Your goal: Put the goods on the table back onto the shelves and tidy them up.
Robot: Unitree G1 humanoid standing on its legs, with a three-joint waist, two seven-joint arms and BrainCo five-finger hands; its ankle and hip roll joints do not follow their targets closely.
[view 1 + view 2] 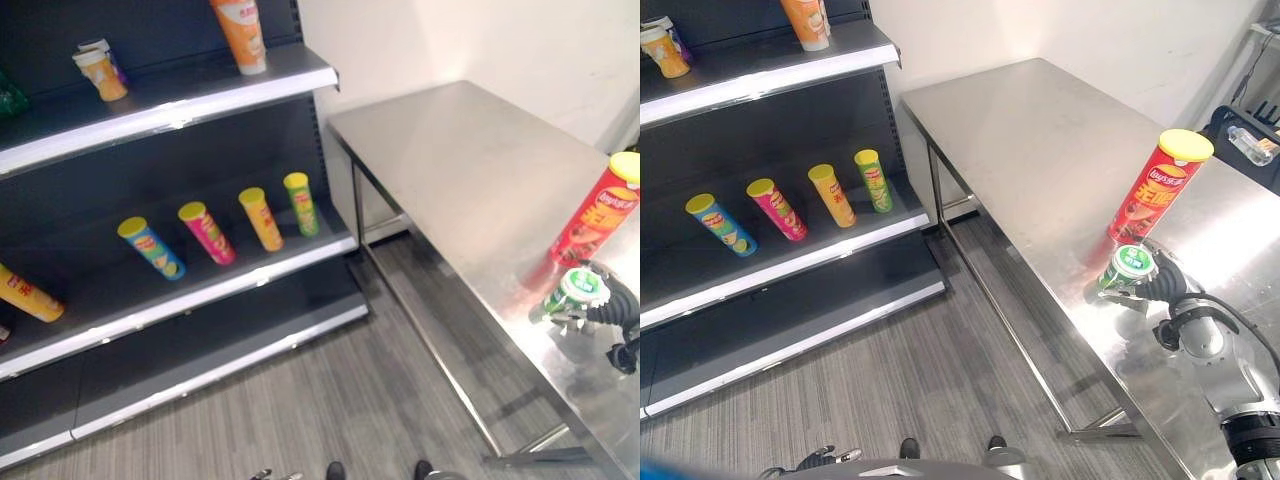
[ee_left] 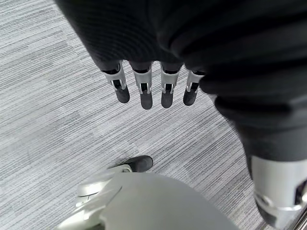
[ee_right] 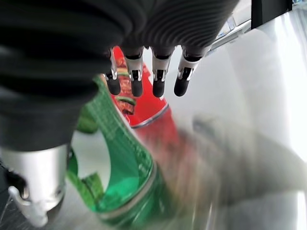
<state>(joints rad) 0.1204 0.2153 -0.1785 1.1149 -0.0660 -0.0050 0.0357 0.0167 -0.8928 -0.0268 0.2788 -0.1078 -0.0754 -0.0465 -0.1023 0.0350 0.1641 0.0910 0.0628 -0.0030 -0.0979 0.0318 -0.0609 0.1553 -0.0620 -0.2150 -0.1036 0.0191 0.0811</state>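
Observation:
On the steel table (image 1: 1040, 140), near its front edge, stands a short green can (image 1: 1130, 268) with a white lid. A tall red can (image 1: 1155, 190) with a yellow lid stands just behind it. My right hand (image 1: 1165, 285) is at the green can's side. In the right wrist view the green can (image 3: 129, 167) sits between the thumb and the straight fingers (image 3: 158, 72), which reach over it toward the red can (image 3: 144, 108). The hand is open. My left hand (image 2: 144, 91) hangs over the grey floor with its fingers straight and holds nothing.
To the left is a dark shelf unit (image 1: 200, 290). Its middle board carries blue (image 1: 150, 247), pink (image 1: 207, 232), orange (image 1: 261, 218) and green (image 1: 301, 203) cans in a row, plus a yellow one (image 1: 28, 294) at far left. Another orange can (image 1: 241, 35) stands on the top board.

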